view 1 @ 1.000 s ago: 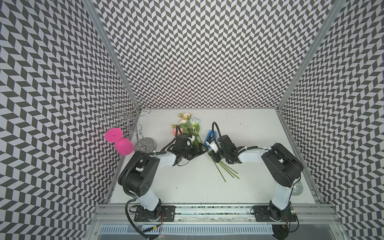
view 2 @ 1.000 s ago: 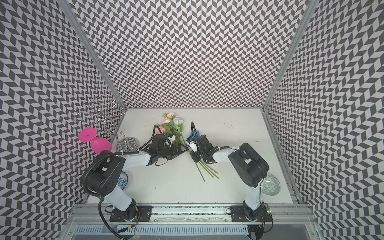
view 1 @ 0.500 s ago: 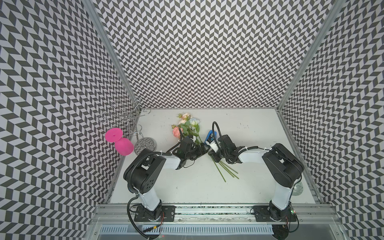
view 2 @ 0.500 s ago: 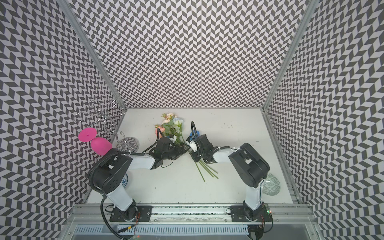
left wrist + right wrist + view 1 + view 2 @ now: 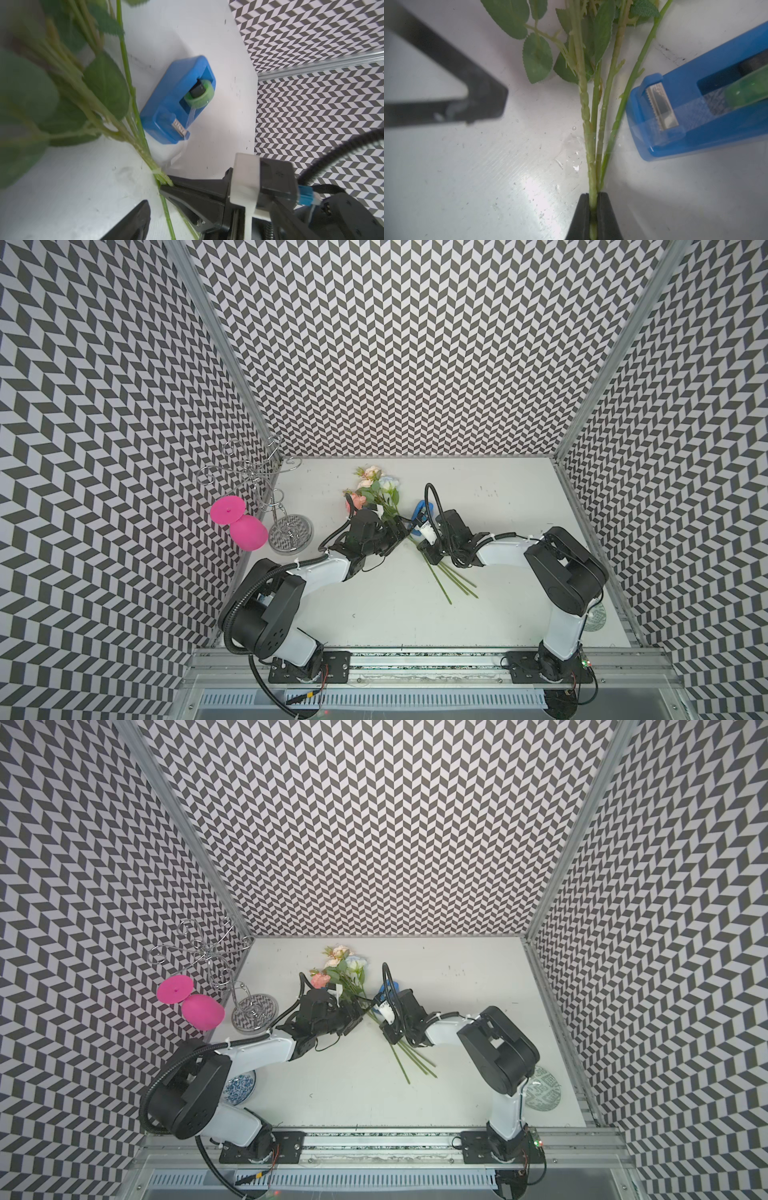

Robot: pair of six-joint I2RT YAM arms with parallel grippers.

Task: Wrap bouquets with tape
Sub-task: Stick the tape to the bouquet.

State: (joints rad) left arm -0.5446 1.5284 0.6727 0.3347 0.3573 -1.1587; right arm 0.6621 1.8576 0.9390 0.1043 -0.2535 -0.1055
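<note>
Wrist views only: bouquets point(image 5: 588, 145) inside right tool point(image 5: 593, 196)

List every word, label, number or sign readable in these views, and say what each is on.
No text can be read in any view.
White part on the right arm's wrist: dark marks, too small to read.
Dispenser: no lettering visible.

On the table point(image 5: 498, 497), bouquets point(image 5: 386, 499) lie central; tape point(image 5: 419, 510) just right of them; wire stand point(image 5: 291, 533) far left.
</note>
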